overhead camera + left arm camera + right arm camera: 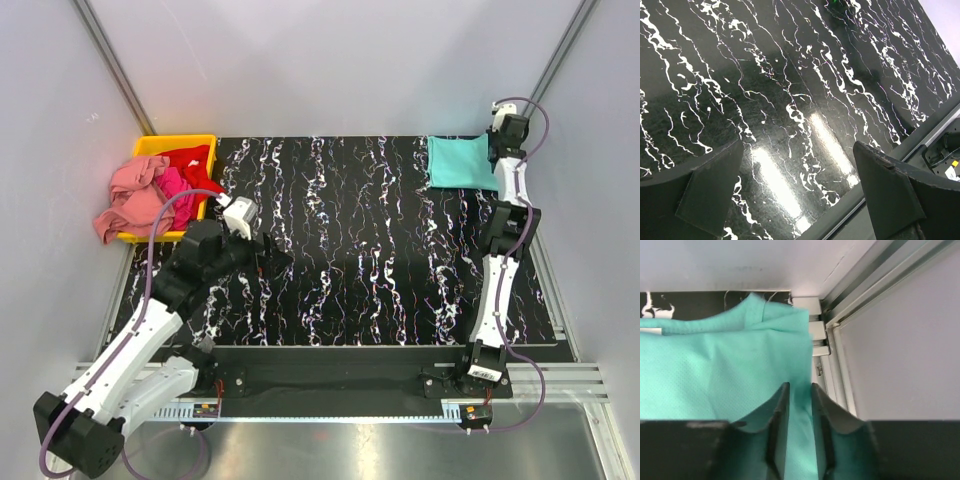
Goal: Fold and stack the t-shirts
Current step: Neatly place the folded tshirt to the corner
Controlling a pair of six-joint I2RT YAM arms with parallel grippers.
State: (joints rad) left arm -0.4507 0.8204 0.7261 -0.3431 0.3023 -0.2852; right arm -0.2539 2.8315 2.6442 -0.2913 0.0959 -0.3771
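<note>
This is a robotics lab, set up as a test cell. A left arm (140, 330) and a right arm (497, 290) are bolted at the near edge of a black marbled counter (370, 250), with cables (148, 280) running along them. Plain white panels (330, 60) on aluminium posts (110, 60) wall it in.

1. Plain pale grey walls (330, 60) close in the cell on three sides.
2. Aluminium posts (113, 62) run along the back corners.
3. The desk (350, 260) is glossy black, veined white.
4. Bright light streaks (775, 185) reflect off it.
</note>
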